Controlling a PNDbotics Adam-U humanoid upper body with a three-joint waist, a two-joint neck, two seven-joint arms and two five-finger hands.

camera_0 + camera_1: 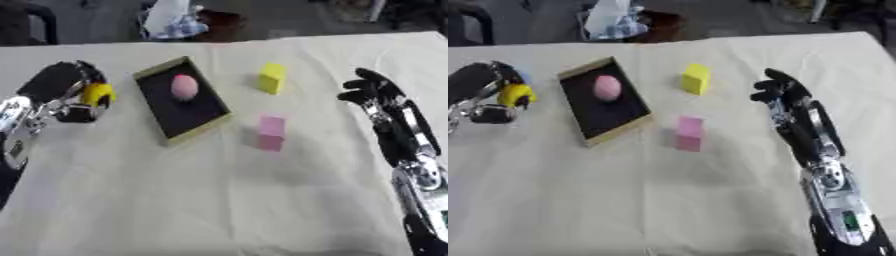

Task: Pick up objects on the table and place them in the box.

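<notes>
Yellow toy point(98, 93) sits curled in the left hand point(66, 92), left of the box point(180, 100), needing dropping in; right hand point(385, 107) rests open.

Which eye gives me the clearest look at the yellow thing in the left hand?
The left eye view: the yellow object sits well inside the picture, with the left hand curled round it. In the right eye view the same object shows nearer the picture's left edge, and less of the hand is in view.
</notes>
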